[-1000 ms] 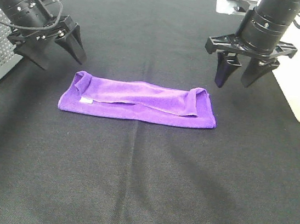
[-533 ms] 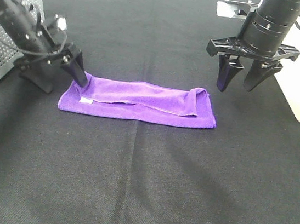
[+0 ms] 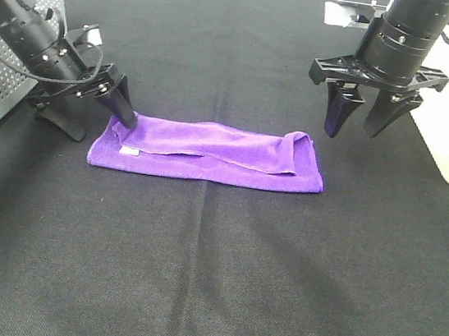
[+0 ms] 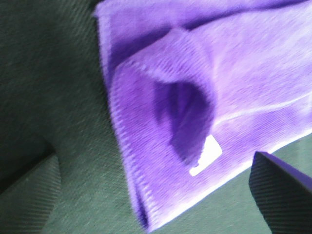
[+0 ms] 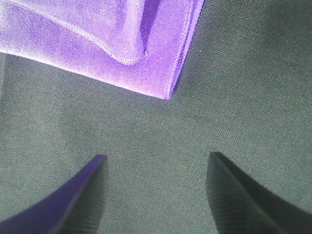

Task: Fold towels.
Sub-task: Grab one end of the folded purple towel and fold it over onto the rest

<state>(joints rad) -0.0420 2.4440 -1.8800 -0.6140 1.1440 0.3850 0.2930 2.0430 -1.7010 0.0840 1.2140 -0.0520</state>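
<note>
Purple towel: end nearest the bench left edge now straddled by lowered left hand, spread; grasp judged pending.

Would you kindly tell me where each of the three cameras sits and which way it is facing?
Exterior high: mounted above, off the arms, facing down on the black table; both arms, left tool and right tool show.
Left wrist: on the left arm, close over the purple towel end with the white label; its fingers show.
Right wrist: on the right arm, facing down at the towel's other end; its fingers show.
Shared: the towel appears in all three.
</note>
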